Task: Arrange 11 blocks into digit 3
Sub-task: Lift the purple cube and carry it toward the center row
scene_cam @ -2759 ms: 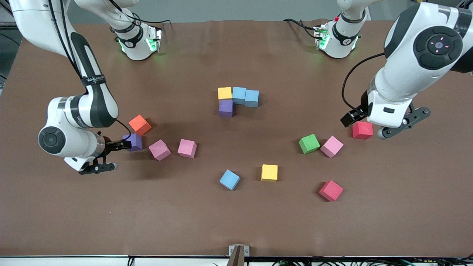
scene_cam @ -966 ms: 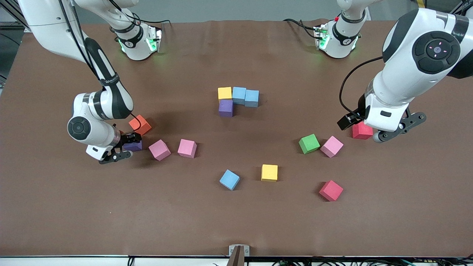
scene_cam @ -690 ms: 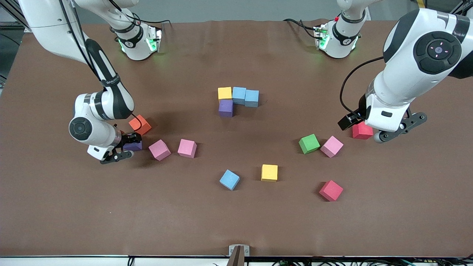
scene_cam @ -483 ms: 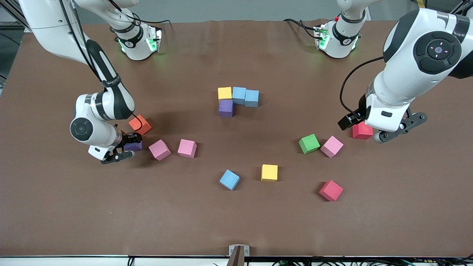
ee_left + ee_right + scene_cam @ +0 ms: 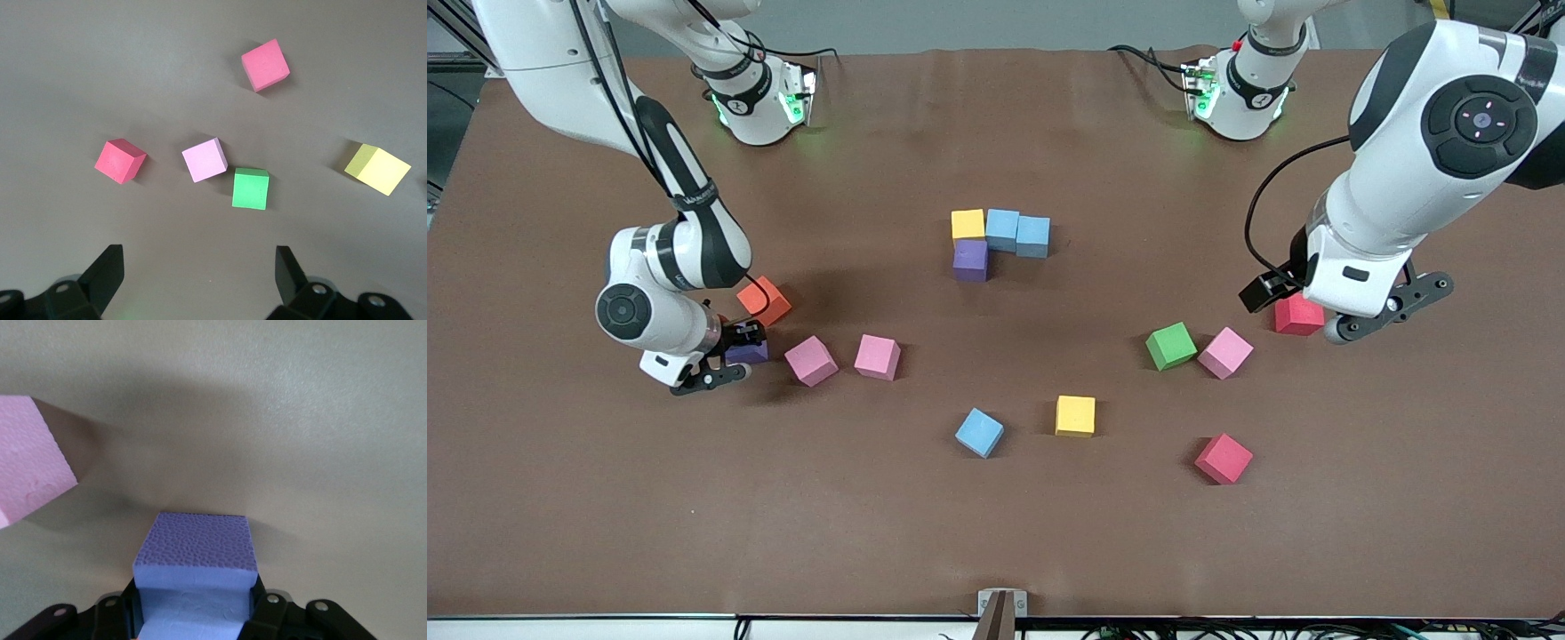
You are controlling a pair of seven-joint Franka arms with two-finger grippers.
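Right gripper [image 5: 725, 354], mid-left of frame, pinches the purple block [image 5: 195, 570] for your digit 3 [image 5: 999, 238] at upper centre. Left gripper [image 5: 200, 273] waits wide, mid-right, over red block [image 5: 1297, 314].

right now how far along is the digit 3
Early. Done: four blocks joined mid-table, a yellow block, two light blue, and a purple block just nearer the camera. In hand: the right hand grips another purple cube, still on the table. The left hand hangs open over a red block. Left: seven more placements.
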